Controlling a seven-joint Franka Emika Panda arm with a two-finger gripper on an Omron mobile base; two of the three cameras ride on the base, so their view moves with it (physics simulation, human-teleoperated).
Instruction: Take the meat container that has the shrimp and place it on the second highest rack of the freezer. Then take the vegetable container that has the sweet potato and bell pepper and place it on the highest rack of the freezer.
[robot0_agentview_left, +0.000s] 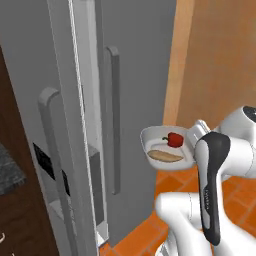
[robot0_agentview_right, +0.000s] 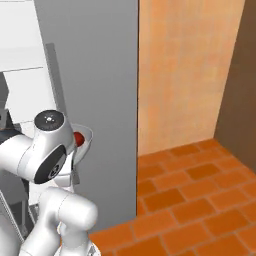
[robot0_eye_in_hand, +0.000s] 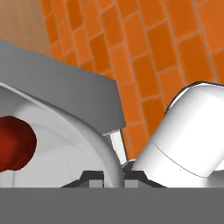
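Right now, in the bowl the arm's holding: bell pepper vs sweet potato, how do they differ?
The bell pepper is glossy red with a dark stem; the sweet potato is matte tan. The bell pepper is small and rounded; the sweet potato is long and flattish, spanning much of the bowl. The bell pepper sits behind the sweet potato in the left base view. Both lie in the same white bowl.

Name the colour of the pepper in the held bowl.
Glossy red bell pepper, dark stem; clearest in the left base view.

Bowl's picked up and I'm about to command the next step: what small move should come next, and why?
Probably lift the vegetable container and swing it left, toward the freezer opening. The end effector is shut on the rim, the bell pepper and sweet potato sit inside, and it hangs beside the door, below the top rack.
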